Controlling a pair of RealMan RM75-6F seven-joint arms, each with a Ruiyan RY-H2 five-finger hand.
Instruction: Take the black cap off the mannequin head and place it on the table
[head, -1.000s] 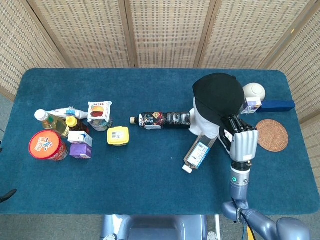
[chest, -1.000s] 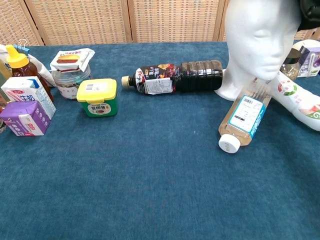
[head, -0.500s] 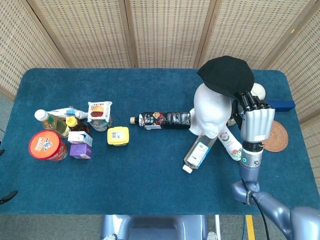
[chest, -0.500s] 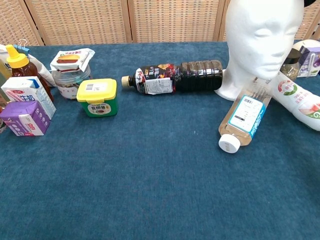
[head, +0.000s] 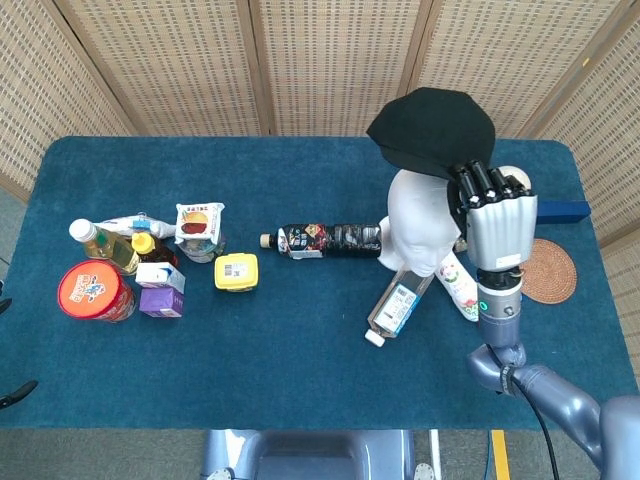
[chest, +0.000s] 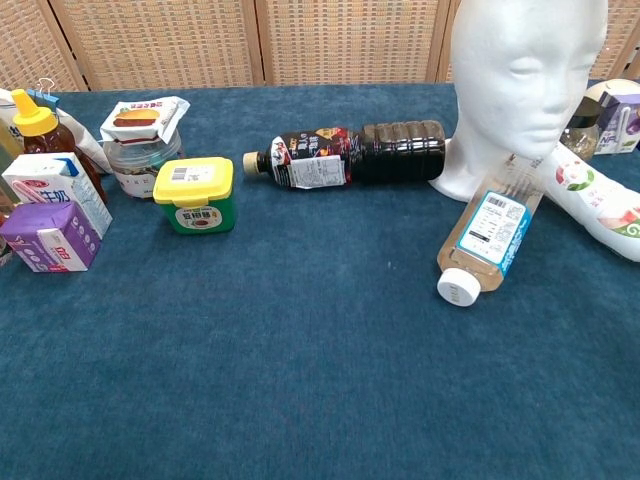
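Woven rattan screen panels (head: 330, 60) — wood-framed, blue-carpeted table (head: 300, 370), grey floor

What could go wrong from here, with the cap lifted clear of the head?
The right hand grips the black cap only at its edge, so it could slip and drop back onto the mannequin head. Bottles crowd the base: the clear bottle and dark bottle lie beside it, so a careless set-down may land the cap on them rather than on the table.

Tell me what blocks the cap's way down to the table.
The right hand holds the black cap above the white foam mannequin head. Below lie a dark drink bottle and a clear bottle. The bare blue table in front looks unobstructed.
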